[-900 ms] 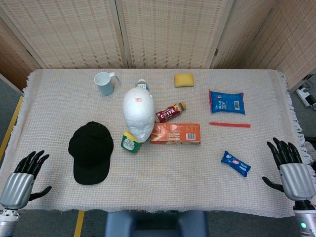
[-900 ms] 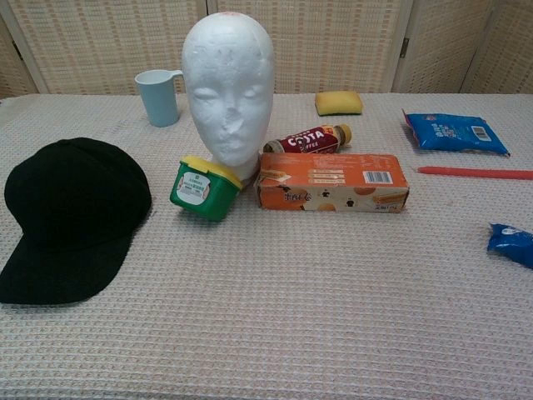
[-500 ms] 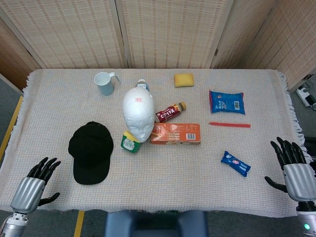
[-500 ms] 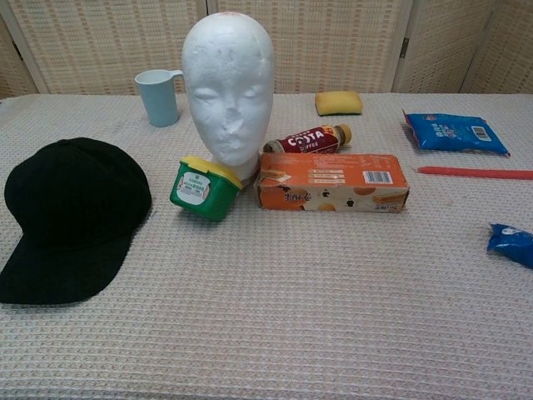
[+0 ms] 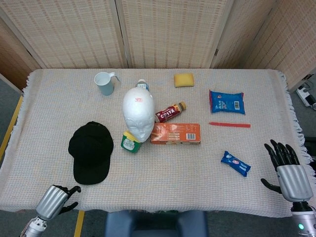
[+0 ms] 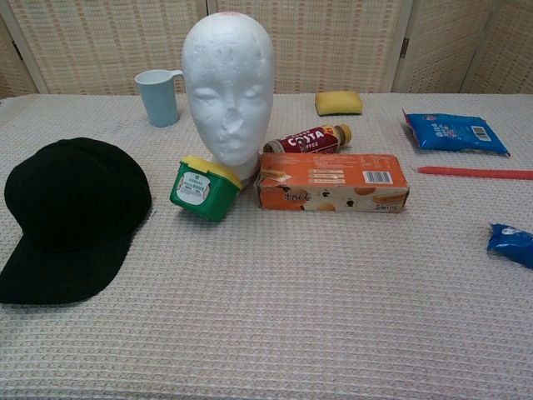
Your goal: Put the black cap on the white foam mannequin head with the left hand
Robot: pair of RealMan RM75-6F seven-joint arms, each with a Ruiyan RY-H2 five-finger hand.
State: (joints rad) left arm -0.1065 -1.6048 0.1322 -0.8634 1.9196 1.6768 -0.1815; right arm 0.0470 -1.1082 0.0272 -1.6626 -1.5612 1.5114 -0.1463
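Meanwhile our left hand has drifted inward below the black cap, fingers curling, holding nothing yet.

The mannequin head stands upright near the middle of the table. The cap lies to its left, apart from it. A small tub touches the head's base at the front, and a carton lies just to its right. Behind the carton lies a bottle on its side. A cup and a sponge stand near the far edge. Two packets lie at the right, with a thin stick between them.
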